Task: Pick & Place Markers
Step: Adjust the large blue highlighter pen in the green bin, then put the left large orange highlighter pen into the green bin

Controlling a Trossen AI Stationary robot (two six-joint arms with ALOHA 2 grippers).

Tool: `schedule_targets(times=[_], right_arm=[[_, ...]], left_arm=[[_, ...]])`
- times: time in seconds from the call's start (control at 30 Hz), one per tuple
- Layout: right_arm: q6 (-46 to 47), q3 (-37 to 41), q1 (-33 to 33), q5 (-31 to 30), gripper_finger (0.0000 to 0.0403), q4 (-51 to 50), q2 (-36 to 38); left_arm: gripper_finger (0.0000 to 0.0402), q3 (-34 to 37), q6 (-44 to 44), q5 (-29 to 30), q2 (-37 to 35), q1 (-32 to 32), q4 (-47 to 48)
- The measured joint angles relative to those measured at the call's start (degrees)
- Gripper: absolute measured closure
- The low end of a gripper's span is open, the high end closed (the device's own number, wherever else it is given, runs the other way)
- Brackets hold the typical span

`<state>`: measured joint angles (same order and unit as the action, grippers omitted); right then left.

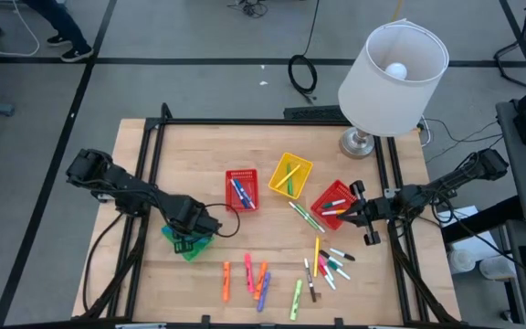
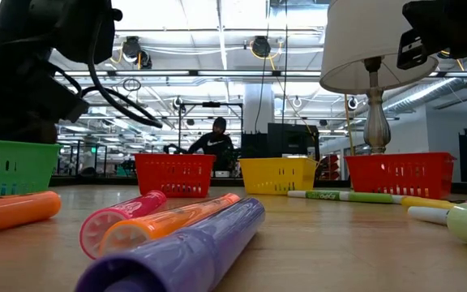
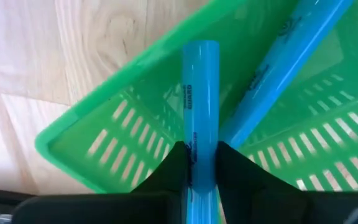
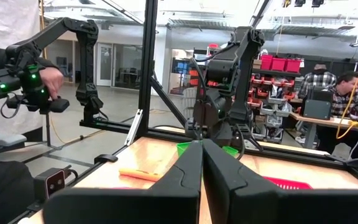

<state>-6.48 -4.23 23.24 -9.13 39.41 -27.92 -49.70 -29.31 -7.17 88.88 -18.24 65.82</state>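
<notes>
While my left gripper [image 3: 201, 177] pinches a blue marker [image 3: 200, 106] over the green basket [image 3: 104, 134], my right gripper [image 4: 202, 163] waits shut; a dozen loose markers [image 1: 261, 281] remain on the table [image 1: 190, 155].

Left hand [image 3: 201, 177] over a basket [image 3: 92, 134], a marker [image 3: 278, 68] apparently inside.

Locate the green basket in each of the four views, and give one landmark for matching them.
High: green basket under the left claw.
Low: far left edge.
Left wrist: fills the picture, blue markers over it.
Right wrist: small, centre, behind that claw's fingers.
Landmark: the left arm above it.
</notes>
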Motion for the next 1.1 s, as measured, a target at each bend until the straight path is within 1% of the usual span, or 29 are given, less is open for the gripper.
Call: schedule_targets(times=[0.1, 0.23, 0.37, 0.5, 0.6, 0.63, 0.7, 0.83, 0.93, 1.0, 1.1], right_arm=[[0.0, 0.0, 0.0, -0.01, 0.0403, 0.01, 0.0], [-0.22, 0.0, 0.0, -0.02, 0.0403, -0.62, 0.0], [-0.44, 0.0, -0.01, -0.99, 0.0403, -0.71, 0.0], [-0.44, 0.0, 0.0, -1.65, 0.0403, -0.74, -0.02], [-0.26, 0.0, 0.0, -1.57, 0.0403, -1.14, 0.0], [-0.26, 0.0, 0.0, -1.54, 0.0403, -1.16, -0.02], [-0.26, 0.0, 0.0, -1.54, 0.0403, -1.57, -0.02], [-0.25, 0.0, 0.0, -1.54, 0.0403, -1.57, -0.02], [-0.26, 0.0, -0.02, -1.54, 0.0403, -1.52, -0.02], [-0.26, 0.0, 0.0, -1.54, 0.0403, -1.52, -0.02], [-0.26, 0.0, 0.0, -1.54, 0.0403, -1.54, -0.02]], left_arm=[[0.0345, -0.64, 0.77, -0.06, 0.0, -0.6, 0.08], [0.0345, -2.37, 2.95, 2.34, 0.0, -2.12, 0.39], [0.0345, -4.2, 7.23, 4.67, 0.0, -3.86, -0.74], [0.0345, -4.26, 13.76, 4.78, 0.0, -5.65, -3.96], [0.0344, -4.26, 14.61, 4.7, 0.01, -6.03, -5.97], [0.0339, -4.26, 14.05, 4.77, 0.01, -5.97, -6.11], [0.0312, -4.26, 12.87, 4.78, 0.02, -5.9, -5.59], [0.0229, -4.26, 12.46, 4.69, 0.02, -6.01, -3.8], [0.0178, -4.39, 12.54, 4.71, 0.02, -5.95, -0.41], [0.0156, -5.31, 13.33, 5.82, 0.01, -5.95, 2.05], [0.0142, -8.01, 15.3, 10.01, 0.0, -6.39, 2.26]])
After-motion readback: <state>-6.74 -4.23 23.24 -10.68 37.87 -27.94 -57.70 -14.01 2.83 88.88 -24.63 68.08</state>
